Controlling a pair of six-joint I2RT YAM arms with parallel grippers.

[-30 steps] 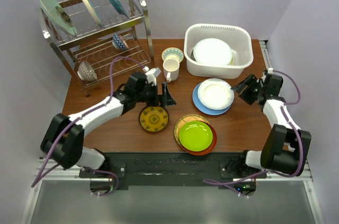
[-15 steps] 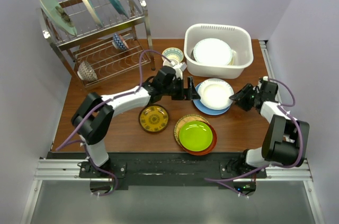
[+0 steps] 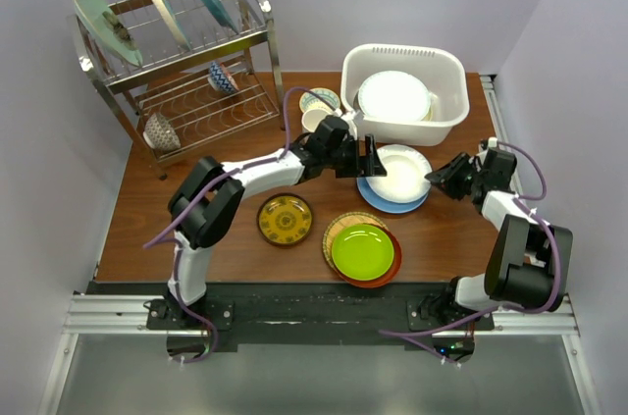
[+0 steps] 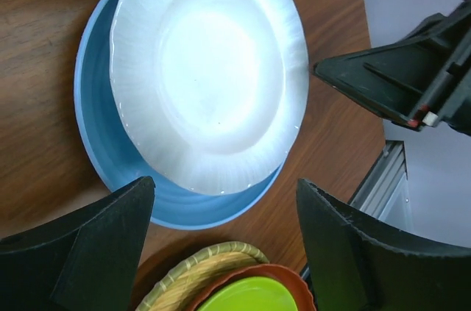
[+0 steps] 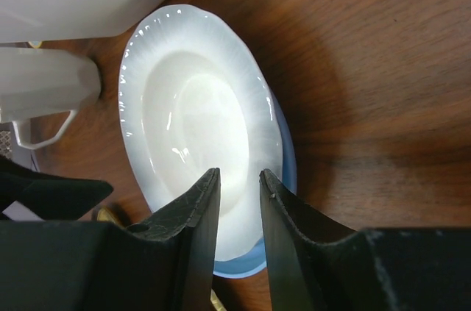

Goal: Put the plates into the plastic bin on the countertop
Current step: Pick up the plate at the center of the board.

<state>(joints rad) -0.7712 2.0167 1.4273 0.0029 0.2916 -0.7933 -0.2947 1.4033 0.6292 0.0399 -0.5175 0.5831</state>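
left hand (image 4: 224,197) spread above white plate (image 4: 210,68), still moving in | right hand (image 5: 237,179) near-closed astride its rim, pinch unclear, probably to lift it off blue plate (image 4: 110,171)

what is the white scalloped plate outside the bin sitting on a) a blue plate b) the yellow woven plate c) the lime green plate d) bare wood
a: the white scalloped plate lies on top of a blue plate, whose rim pokes out from under it on the wooden top.
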